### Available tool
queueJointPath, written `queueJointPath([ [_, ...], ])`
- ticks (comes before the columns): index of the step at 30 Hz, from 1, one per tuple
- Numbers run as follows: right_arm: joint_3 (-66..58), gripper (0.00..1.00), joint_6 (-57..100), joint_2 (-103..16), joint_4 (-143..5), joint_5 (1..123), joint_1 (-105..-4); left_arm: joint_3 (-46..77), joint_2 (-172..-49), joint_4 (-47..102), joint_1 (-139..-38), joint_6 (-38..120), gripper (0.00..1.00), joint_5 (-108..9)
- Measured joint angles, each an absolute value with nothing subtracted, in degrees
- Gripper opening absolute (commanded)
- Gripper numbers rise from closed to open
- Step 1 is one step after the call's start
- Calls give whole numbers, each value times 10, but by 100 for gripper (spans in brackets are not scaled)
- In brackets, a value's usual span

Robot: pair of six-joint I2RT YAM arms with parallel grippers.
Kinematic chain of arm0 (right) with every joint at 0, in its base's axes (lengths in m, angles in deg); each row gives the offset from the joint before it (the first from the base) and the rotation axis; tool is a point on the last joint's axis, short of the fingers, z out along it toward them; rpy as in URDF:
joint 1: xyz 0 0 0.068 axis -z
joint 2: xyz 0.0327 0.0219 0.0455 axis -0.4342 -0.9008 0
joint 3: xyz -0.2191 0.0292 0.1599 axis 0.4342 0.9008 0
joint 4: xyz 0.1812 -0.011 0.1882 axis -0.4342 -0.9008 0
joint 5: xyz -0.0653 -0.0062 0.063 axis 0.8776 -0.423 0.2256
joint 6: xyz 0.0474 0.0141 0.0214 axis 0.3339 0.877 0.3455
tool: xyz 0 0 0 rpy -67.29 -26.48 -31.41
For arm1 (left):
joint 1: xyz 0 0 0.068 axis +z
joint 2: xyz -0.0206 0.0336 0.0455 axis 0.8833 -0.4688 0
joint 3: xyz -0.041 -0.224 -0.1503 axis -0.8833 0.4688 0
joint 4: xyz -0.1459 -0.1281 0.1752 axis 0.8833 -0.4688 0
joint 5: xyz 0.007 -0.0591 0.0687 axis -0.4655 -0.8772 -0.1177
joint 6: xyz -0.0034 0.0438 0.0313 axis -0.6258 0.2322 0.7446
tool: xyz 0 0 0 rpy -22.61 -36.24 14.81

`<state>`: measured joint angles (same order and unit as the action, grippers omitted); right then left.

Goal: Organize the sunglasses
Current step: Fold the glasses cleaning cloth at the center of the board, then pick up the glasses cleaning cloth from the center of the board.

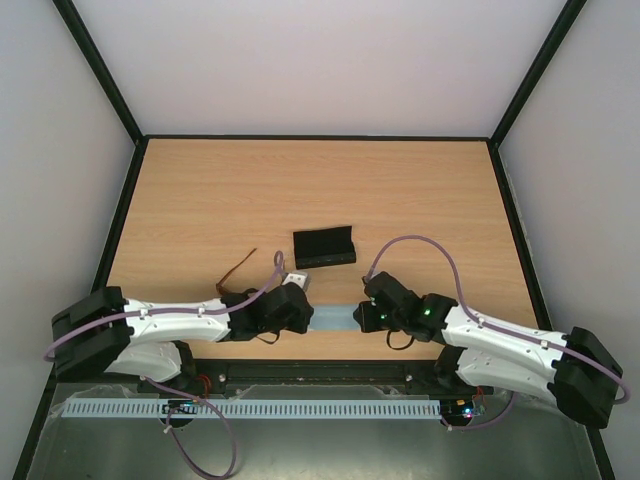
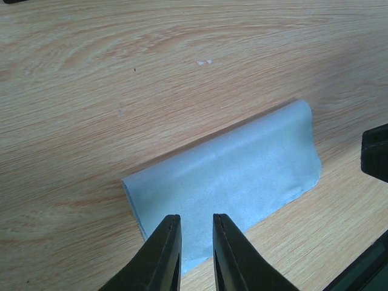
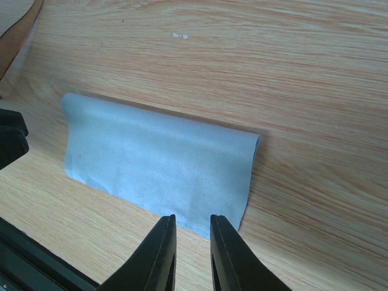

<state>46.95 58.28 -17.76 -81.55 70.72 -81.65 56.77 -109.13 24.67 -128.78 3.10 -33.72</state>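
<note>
The sunglasses show only in part: a thin brown temple arm (image 1: 240,270) curves out beside my left arm, and a brown edge of the sunglasses (image 3: 18,36) sits at the top left of the right wrist view. A light blue cloth (image 1: 335,318), folded over, lies flat on the table between my two grippers. My left gripper (image 2: 197,225) hovers over the cloth's (image 2: 230,176) near edge, jaws slightly apart with nothing between them. My right gripper (image 3: 193,225) stands the same way at the near edge of the cloth (image 3: 157,160), open and empty.
A slim black case (image 1: 324,246) lies on the wooden table (image 1: 320,190) just beyond the cloth. Black frame rails border the table on the left, right and back. The near table edge runs right behind both grippers.
</note>
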Motion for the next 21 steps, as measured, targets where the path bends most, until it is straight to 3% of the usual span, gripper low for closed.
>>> queueJointPath([
  [6, 469, 25, 588, -189, -819, 713, -817, 567, -1102, 239, -1288, 23, 34, -334],
  [21, 449, 26, 589, -310, -810, 744, -817, 559, -1166, 239, -1289, 16, 35, -337],
])
